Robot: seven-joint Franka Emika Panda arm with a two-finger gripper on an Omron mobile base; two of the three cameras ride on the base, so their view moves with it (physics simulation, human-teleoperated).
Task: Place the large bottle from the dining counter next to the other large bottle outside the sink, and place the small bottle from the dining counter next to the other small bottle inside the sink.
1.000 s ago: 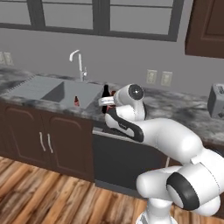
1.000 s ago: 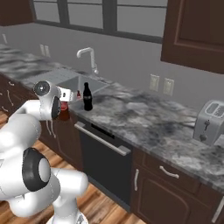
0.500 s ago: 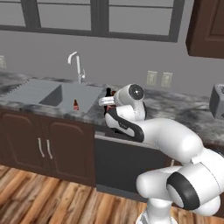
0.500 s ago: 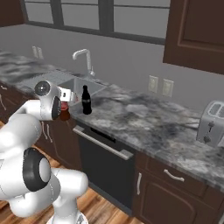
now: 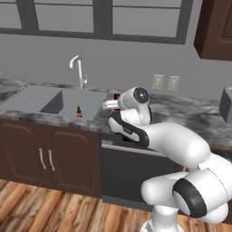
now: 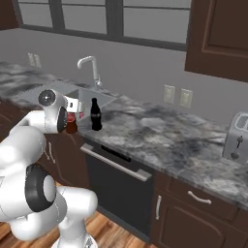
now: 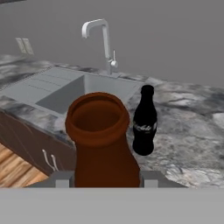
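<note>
Jaws of the two-finger gripper, apparently clamping the rust-brown bottle, should set it upright on the marbled counter beside the standing dark cola bottle at two o'clock.

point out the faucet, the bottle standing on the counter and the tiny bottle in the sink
faucet (image 7: 105, 39), hand view, on its upright chrome pipe
standing bottle (image 6: 96, 115), right base view, on its labelled body
tiny bottle (image 5: 79, 112), left base view, on its dark body, inside the basin

Even, soft rendered light, faint shadows, no glare; slightly coarse, blurry textures
</note>
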